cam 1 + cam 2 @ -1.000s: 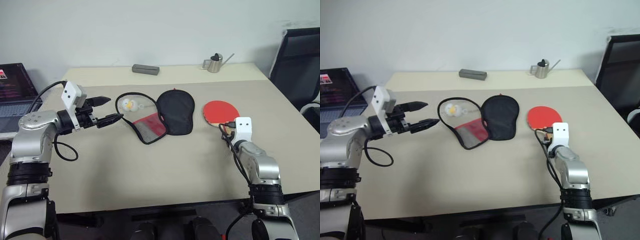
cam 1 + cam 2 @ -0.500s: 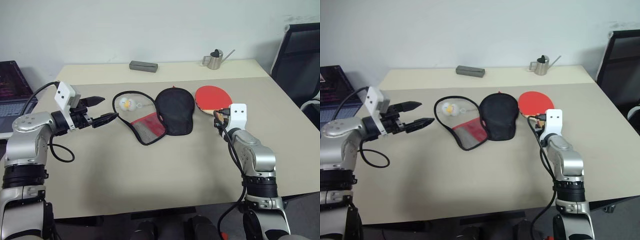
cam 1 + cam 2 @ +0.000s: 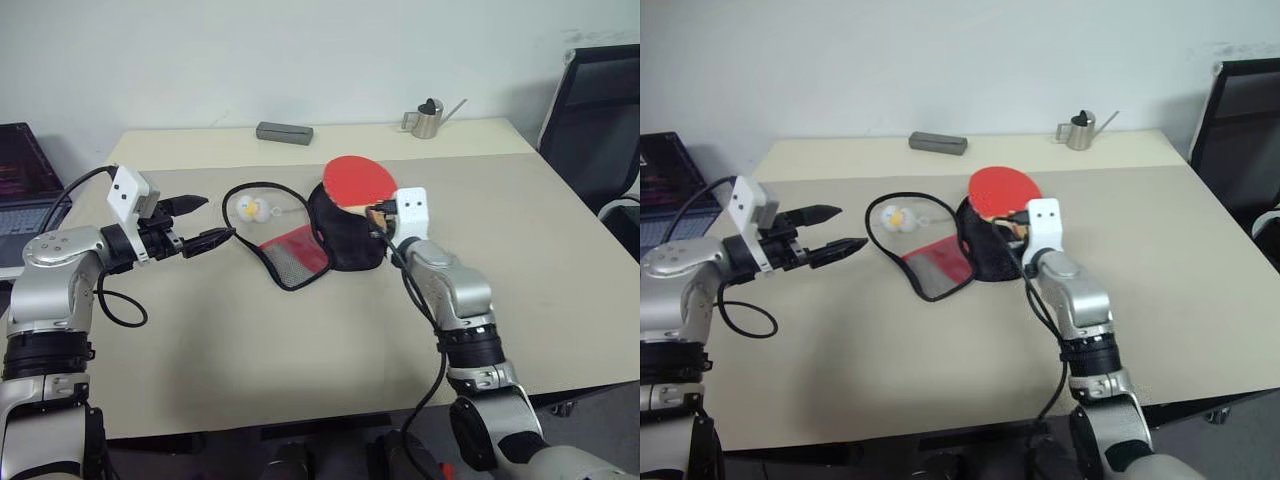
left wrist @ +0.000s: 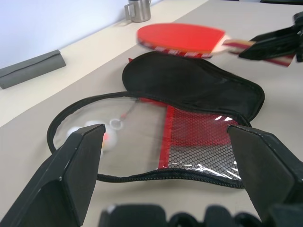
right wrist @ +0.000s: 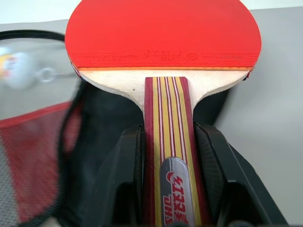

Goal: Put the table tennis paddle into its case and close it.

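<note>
Right gripper (image 5: 168, 156) clamps the handle of the table tennis paddle (image 3: 358, 180), held level above the black lining of the opened case (image 3: 330, 235) on the table (image 3: 560, 260). Left gripper (image 3: 208, 222) hovers beside the case, jaws spread wide, empty.

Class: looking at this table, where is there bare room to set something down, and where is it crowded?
Bare: the beige table in front of the open red-and-black fabric case, and its right side. Crowded: mid-table, where the right gripper holds the red wooden paddle over the case.
</note>
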Tool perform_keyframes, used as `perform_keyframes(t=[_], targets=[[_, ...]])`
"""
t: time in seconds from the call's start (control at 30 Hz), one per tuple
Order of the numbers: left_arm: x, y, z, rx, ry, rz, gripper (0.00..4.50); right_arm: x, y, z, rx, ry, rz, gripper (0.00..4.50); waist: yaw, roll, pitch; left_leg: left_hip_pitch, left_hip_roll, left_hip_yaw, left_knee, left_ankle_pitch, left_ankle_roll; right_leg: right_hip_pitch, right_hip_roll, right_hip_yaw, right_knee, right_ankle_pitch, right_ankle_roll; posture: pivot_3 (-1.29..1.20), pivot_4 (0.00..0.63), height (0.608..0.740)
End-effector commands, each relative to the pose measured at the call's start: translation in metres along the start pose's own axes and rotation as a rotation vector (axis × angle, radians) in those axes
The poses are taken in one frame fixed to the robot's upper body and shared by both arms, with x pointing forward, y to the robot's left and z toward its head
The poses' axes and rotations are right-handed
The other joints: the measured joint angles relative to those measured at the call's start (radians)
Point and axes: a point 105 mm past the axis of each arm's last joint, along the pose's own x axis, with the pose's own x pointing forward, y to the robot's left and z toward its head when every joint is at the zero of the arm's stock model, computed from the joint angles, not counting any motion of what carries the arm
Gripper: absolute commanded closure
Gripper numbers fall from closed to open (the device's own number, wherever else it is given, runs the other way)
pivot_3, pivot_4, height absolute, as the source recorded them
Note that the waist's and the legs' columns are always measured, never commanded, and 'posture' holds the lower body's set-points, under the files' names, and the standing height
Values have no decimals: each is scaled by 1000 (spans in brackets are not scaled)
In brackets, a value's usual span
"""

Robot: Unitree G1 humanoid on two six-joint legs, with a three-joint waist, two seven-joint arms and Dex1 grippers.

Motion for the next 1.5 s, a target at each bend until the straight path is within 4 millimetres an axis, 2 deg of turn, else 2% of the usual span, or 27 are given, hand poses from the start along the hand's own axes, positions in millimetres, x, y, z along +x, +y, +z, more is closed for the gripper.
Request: perform_keyframes(t=[0.03, 0.43, 0.93, 1.23, 1.37, 1.5], targets=[[-11, 3, 20, 50, -46, 9, 0, 9, 8, 21, -23, -85, 8, 3253, 0, 0, 0, 0, 0, 0, 0, 0, 0, 0, 0, 0, 0, 0, 0, 0, 150, 740], [-14, 5, 20, 47, -43, 27, 0, 36, 19, 4, -54, -53, -11, 3253, -1, 0, 0, 0, 0, 0, 0, 0, -1, -1, 0, 0, 1, 0, 0, 0, 150, 740], [-14, 3, 19, 50, -37, 29, 0, 44, 15, -3, -78, -38, -53, 3253, -3, 0, 0, 0, 0, 0, 0, 0, -1, -1, 1, 1, 1, 0, 0, 0, 150, 740], [-13, 2, 18, 52, -33, 25, 0, 40, 15, 0, -80, -64, -55, 167, -3, 0, 0, 0, 0, 0, 1, 0, -1, -1, 1, 1, 2, 0, -1, 0, 150, 740], [-14, 1, 16, 51, -31, 26, 0, 33, 24, 10, -63, -98, 1, 51, -3, 0, 0, 0, 0, 0, 1, 0, -1, -1, 1, 1, 2, 0, -1, 0, 150, 740], [-14, 4, 11, 51, -19, 59, 0, 14, 34, 30, -39, -160, 122, 51, -2, 0, 0, 0, 1, 0, 1, 0, -1, -1, 1, 1, 3, 0, -1, 0, 150, 740]])
